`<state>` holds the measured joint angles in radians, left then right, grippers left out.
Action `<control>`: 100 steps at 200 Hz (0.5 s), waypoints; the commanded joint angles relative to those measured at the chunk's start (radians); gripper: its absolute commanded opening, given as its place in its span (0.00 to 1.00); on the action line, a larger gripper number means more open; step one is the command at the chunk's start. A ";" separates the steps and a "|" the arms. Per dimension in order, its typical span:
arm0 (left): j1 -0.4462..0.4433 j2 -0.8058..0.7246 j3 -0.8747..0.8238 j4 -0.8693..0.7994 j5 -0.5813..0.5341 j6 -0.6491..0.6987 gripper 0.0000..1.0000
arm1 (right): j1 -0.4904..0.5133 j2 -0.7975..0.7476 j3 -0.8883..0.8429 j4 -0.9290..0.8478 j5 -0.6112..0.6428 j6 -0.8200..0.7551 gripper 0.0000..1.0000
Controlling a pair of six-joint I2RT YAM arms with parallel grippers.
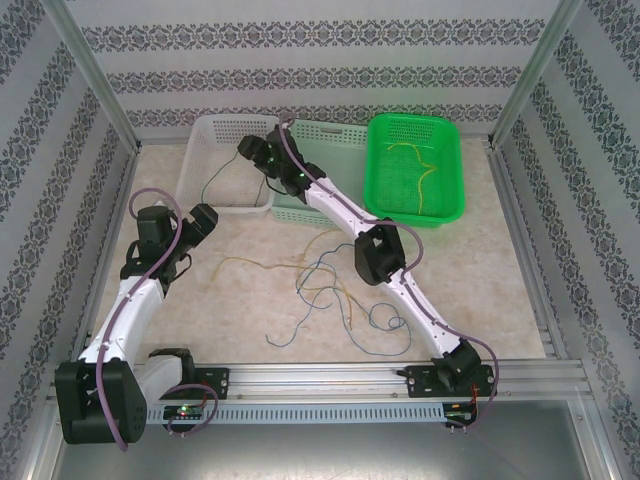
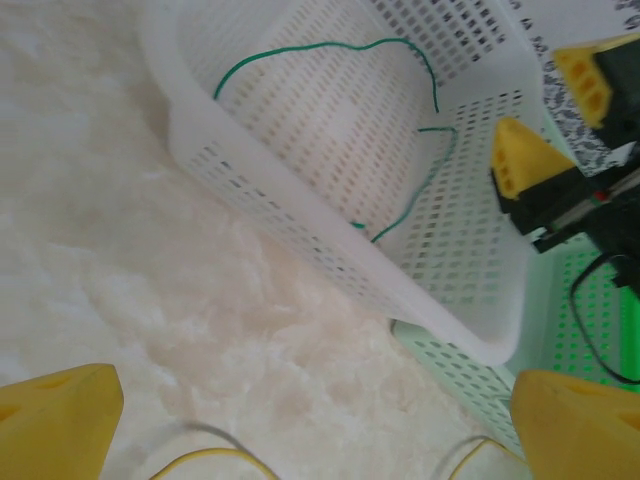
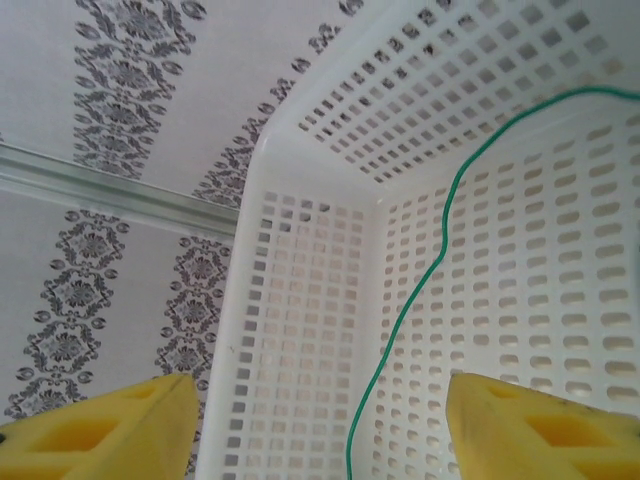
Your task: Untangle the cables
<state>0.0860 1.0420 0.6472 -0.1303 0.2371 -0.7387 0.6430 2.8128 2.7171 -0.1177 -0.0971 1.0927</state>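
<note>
Your right hand (image 3: 320,400) stands with its fingers well apart and holds nothing. It hangs over the white basket (image 3: 300,330). The green cable (image 3: 441,250) runs free down the inner wall of this basket; in the wrist view it passes between the two fingers but does not touch them. I judge that the hand is there because this basket is the place for the green cable. Whether the end of the cable hangs over the near rim, I cannot tell.

Your left hand (image 2: 315,385) is also wide open and empty. It is well above the table (image 1: 230,310), just before the near wall of the white basket, and a yellow strand (image 2: 210,453) lies on the table under it. It seems to be placed there so that it is near the next cable to take.

Further out, the loose cables (image 1: 322,290), blue and yellow, cross each other in the middle of the table, partly under the right arm. These are not yet separated.

At the far right, the green basket (image 1: 415,218) holds yellow cables (image 1: 424,178). The pale basket (image 1: 335,132) stands between the other two, and the arm hides part of its inside. So the order seems to be one colour for each basket, and probably the blue goes to the pale one.

You find no brand, label or writing to read. The wall (image 3: 130,60) shows a repeated ornament, not letters.
</note>
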 commanded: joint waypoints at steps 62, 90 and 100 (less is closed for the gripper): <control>-0.008 -0.052 0.000 -0.081 -0.003 0.008 1.00 | 0.037 -0.199 0.025 0.031 -0.232 -0.243 0.67; -0.007 -0.091 -0.006 -0.106 -0.013 0.016 1.00 | 0.063 -0.352 -0.125 -0.210 -0.398 -0.632 0.65; -0.007 -0.108 -0.016 -0.092 -0.009 0.016 1.00 | 0.071 -0.438 -0.240 -0.316 -0.391 -0.809 0.65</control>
<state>0.0860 0.9859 0.6472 -0.1982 0.2276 -0.7383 0.6823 2.5656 2.6350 -0.1936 -0.3569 0.7311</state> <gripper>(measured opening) 0.996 0.647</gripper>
